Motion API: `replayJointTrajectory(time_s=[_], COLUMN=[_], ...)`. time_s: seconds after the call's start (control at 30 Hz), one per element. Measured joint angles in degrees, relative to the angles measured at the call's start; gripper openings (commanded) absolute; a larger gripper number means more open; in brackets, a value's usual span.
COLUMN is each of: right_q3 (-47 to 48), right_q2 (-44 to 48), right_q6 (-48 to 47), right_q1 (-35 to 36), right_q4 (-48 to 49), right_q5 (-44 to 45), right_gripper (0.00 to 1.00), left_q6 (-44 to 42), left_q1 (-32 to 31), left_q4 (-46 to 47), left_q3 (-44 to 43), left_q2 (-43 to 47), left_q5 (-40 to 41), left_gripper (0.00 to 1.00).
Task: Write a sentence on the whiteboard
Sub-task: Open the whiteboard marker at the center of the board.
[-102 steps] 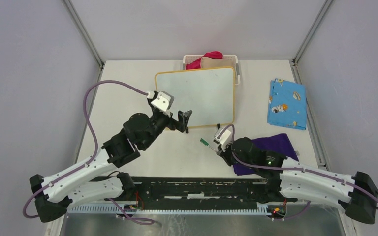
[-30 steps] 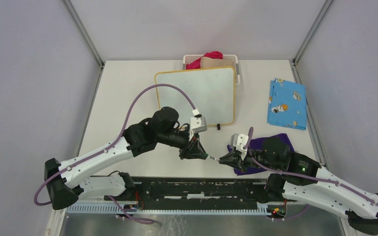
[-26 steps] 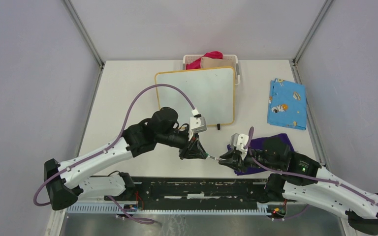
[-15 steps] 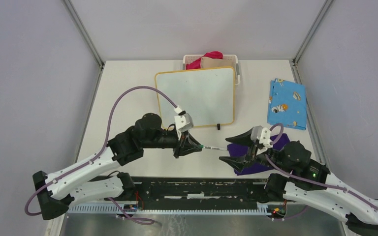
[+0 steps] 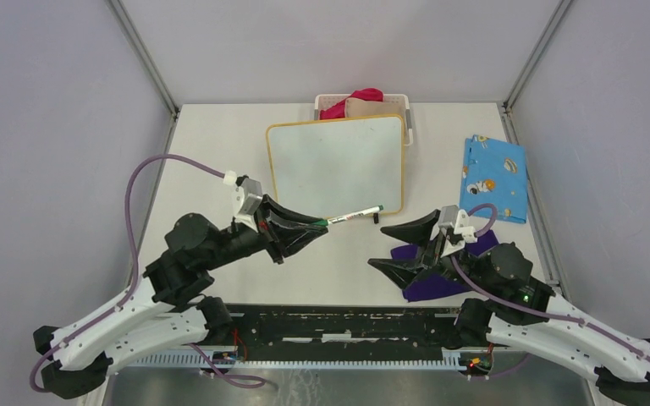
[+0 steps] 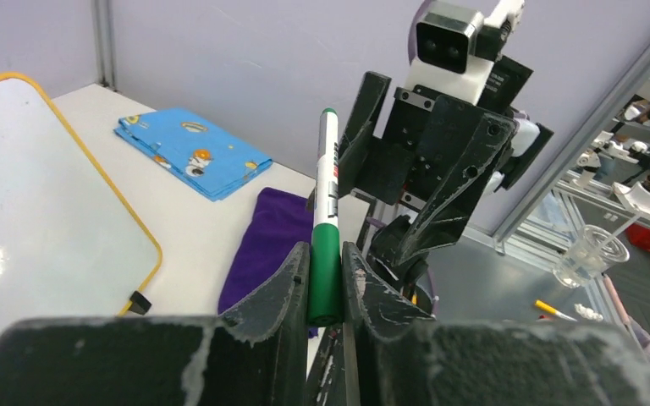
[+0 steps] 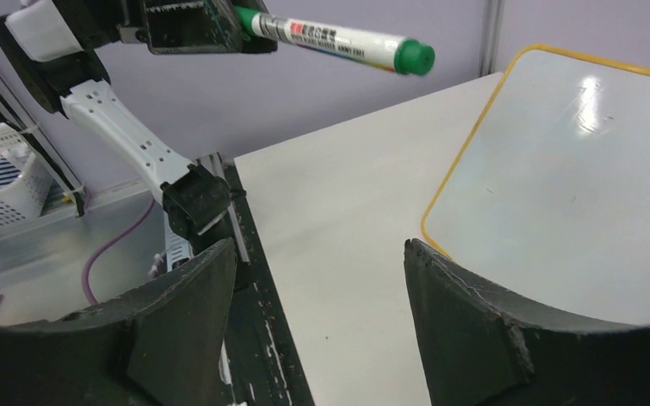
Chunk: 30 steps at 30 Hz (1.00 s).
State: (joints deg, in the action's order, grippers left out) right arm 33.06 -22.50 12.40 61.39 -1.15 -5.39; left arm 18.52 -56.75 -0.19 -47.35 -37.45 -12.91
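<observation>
The whiteboard (image 5: 335, 165) lies flat at the back middle of the table, also in the left wrist view (image 6: 34, 211) and the right wrist view (image 7: 575, 211). No sentence shows on its white face. My left gripper (image 5: 309, 227) is shut on the green end of a white-and-green marker (image 5: 355, 215), which sticks out toward the board's near edge. The left wrist view shows that end pinched between the fingers (image 6: 325, 254). My right gripper (image 5: 389, 247) stands open and holds nothing, to the right of the marker (image 7: 338, 38). Its jaws are wide apart over bare table (image 7: 317, 254).
A white basket (image 5: 364, 106) with red and tan cloths stands behind the board. A blue patterned cloth (image 5: 495, 178) lies at the right. A purple cloth (image 5: 465, 254) lies under my right wrist. One black foot (image 5: 376, 218) of the board sits at its near edge.
The right gripper has opened, let go of the marker and drawn back. The left arm has pulled back to the left with the marker, which now points toward the board.
</observation>
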Motion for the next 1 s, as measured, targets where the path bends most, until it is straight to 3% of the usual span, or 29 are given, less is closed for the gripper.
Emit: replayJointTrajectory(time_s=[0.17, 0.47, 0.67, 1.0], right_q3=[3.4, 23.6, 24.8, 26.0], right_q2=[-5.1, -5.5, -4.0, -12.5], right_q6=[1.1, -8.1, -9.5, -9.8], right_q1=[0.0, 0.0, 0.0, 0.0], right_q4=[2.0, -15.9, -18.6, -19.0], right_q5=[-2.3, -3.5, -2.9, -6.4], right_gripper=[0.81, 0.82, 0.82, 0.81], left_q6=[1.0, -1.4, -2.9, -5.2], left_q1=[0.0, 0.0, 0.0, 0.0], left_q4=[-0.9, -10.8, -11.8, -14.3], left_q3=[-1.2, -6.0, -6.7, -8.0], left_q2=[-1.9, -1.0, -0.1, -3.5], left_q5=[-3.7, -7.0, -9.9, -17.8], left_gripper=[0.02, 0.02, 0.02, 0.02])
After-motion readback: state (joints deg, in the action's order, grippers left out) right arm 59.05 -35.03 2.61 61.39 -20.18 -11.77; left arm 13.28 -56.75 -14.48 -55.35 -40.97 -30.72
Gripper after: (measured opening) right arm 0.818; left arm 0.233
